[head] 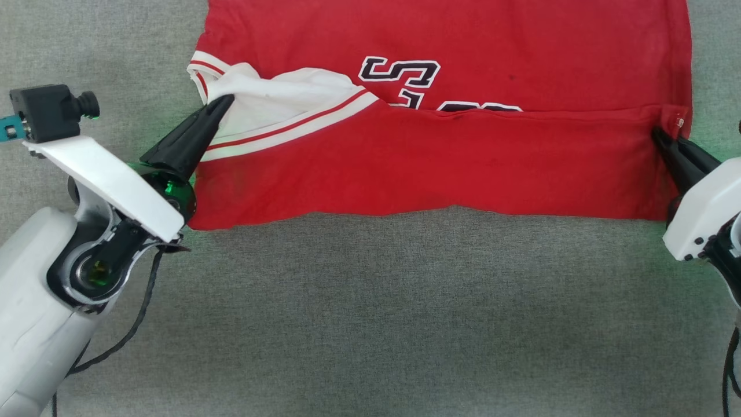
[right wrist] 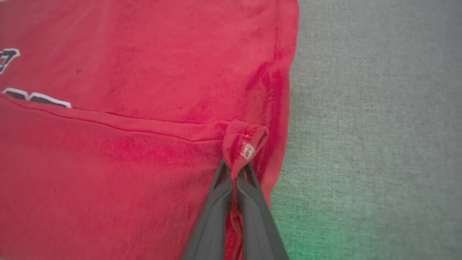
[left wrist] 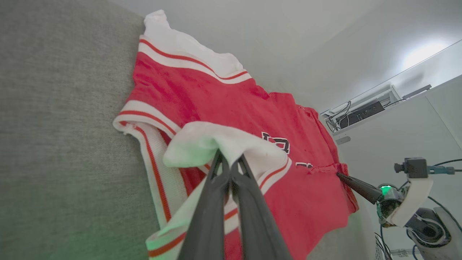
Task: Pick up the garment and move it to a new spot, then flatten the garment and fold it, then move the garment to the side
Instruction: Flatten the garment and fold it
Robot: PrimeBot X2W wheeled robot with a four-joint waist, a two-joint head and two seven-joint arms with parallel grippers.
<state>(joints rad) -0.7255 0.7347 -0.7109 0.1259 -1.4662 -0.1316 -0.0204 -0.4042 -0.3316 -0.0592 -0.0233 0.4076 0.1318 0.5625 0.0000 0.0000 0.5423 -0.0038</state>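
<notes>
The garment [head: 440,162], a red jersey with white sleeves, striped trim and black lettering, lies spread on the grey surface, its near part folded up over the lettering. My left gripper [head: 227,101] is shut on the white sleeve [left wrist: 216,142] at the garment's left side, the cloth bunched between its fingers [left wrist: 213,202]. My right gripper [head: 657,134] is shut on the red corner of the folded edge [right wrist: 245,141] at the right side, where a small white tag shows. In the left wrist view the right gripper [left wrist: 339,174] pinches the folded edge's corner.
Grey fabric surface [head: 405,324] stretches in front of the garment and on both sides. A black cable [head: 139,313] hangs by my left arm. In the left wrist view a shelf with boxes and cables [left wrist: 361,112] stands against a pale wall.
</notes>
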